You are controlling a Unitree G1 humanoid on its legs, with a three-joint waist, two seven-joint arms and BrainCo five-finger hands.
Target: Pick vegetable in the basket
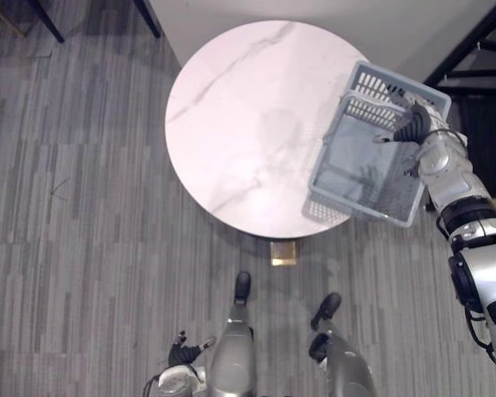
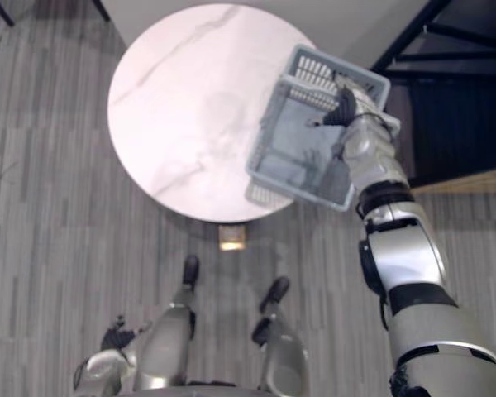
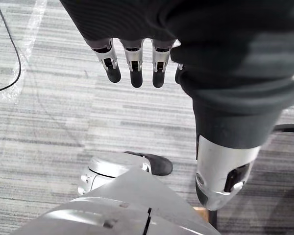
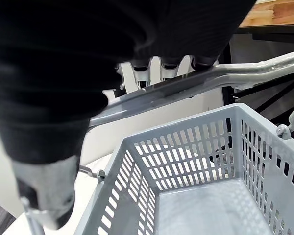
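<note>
Over the edge of a round marble table (image 1: 240, 124) on grey carpet (image 1: 83, 231), the right hand (image 1: 413, 124) is open at the basket's handle (image 4: 186, 85); the left hand (image 3: 132, 56) hangs loose-fingered

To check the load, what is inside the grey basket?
The basket looks empty: its bare grey floor shows, with nothing on it. The right robot hand hides part of one side.

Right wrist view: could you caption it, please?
Right hand, fingers open at the handle, reaches for the empty grey basket.
</note>
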